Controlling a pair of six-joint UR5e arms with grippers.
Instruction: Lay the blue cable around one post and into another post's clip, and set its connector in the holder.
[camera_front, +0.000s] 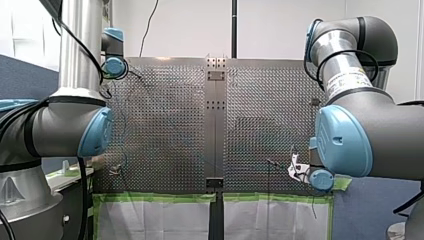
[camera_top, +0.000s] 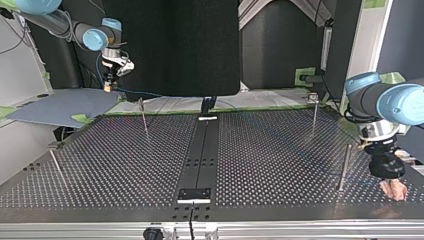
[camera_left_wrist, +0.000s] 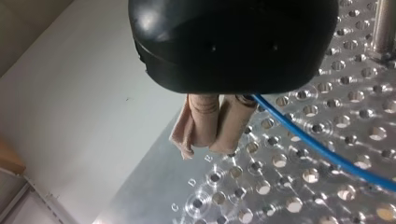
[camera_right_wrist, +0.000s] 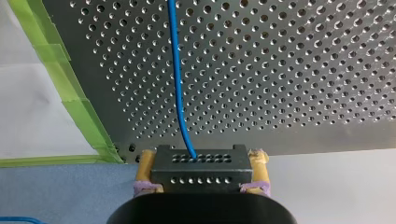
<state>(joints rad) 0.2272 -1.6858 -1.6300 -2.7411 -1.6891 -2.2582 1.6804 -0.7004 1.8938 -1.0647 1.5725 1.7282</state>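
Right wrist view showed the right tool (camera_right_wrist: 201, 158) clamped by its yellow pads (camera_right_wrist: 145, 168) on a black, box-shaped connector (camera_right_wrist: 201, 173) with two rows of small round holes in its face. From the connector's upper row the blue cable (camera_right_wrist: 176, 70), thin, smooth and round, ran ahead of the tool across the bench (camera_right_wrist: 303, 70), a dull metal plate drilled with a close grid of holes. Green tape (camera_right_wrist: 79, 107) edged the bench beside the tool.

Left wrist view showed the left tool (camera_left_wrist: 212, 147) under its glossy, rounded black housing. Its wrinkled beige pads (camera_left_wrist: 201, 121) were pressed together on the cable, which left them at their root and slanted away over the countersunk holes. A plain steel post (camera_left_wrist: 384, 23) stood near. The letters C, D and E were stamped along the bench's edge.

In the top view the right arm came in at the upper left, its wrist turned down and the tool hanging over the bench's far edge. The left arm came in at the right, wrist down, with the tool low over the bench's near corner, just beside a thin upright post. A white label on the right arm's tube in the front view was too small to read.
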